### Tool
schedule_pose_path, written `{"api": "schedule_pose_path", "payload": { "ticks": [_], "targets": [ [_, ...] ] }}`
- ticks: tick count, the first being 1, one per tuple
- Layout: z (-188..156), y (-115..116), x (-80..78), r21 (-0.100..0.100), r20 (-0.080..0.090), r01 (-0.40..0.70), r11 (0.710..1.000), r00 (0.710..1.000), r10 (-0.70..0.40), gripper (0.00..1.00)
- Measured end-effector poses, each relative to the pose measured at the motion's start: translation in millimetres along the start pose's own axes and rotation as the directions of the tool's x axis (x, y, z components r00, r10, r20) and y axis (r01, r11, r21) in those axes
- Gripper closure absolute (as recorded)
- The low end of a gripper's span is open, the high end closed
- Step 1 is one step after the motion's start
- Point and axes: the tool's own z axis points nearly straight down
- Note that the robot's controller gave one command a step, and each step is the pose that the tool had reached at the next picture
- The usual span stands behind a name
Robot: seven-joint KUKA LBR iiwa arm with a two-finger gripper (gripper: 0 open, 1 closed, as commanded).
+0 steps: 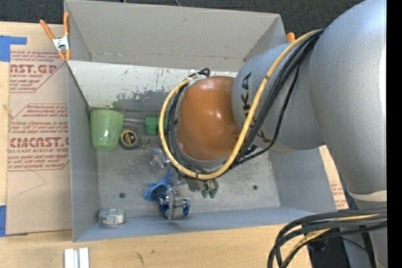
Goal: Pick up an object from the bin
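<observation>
Camera view: gripper point(179, 198) at lower centre of bin point(80, 154), just beside blue thing point(157, 189); cannot tell whether open or closed. Green cup point(105, 128) well apart, at left.

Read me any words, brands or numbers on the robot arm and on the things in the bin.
"KUKA": black letters running along the grey arm link, partly crossed by the cables.
No readable text on the green cup, the blue thing or the small grey thing in the bin; any marks there are too small to read.
</observation>
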Motion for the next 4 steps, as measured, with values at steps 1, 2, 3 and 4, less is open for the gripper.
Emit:
{"api": "schedule_pose_path", "payload": {
  "ticks": [1,2,3,4],
  "targets": [
    [55.6,-16.9,-24.9,0.002,0.006,0.188,0.982,0.982,-0.188,0.00],
    [54.4,-16.6,-25.5,0.002,0.008,0.188,0.982,0.982,-0.188,1.00],
    [-64.3,-33.2,-25.7,0.005,0.017,0.210,0.978,0.978,-0.210,1.00],
    [-121.2,-97.3,-18.1,0.011,0.008,0.714,0.700,0.700,-0.714,1.00]
  ]
}}
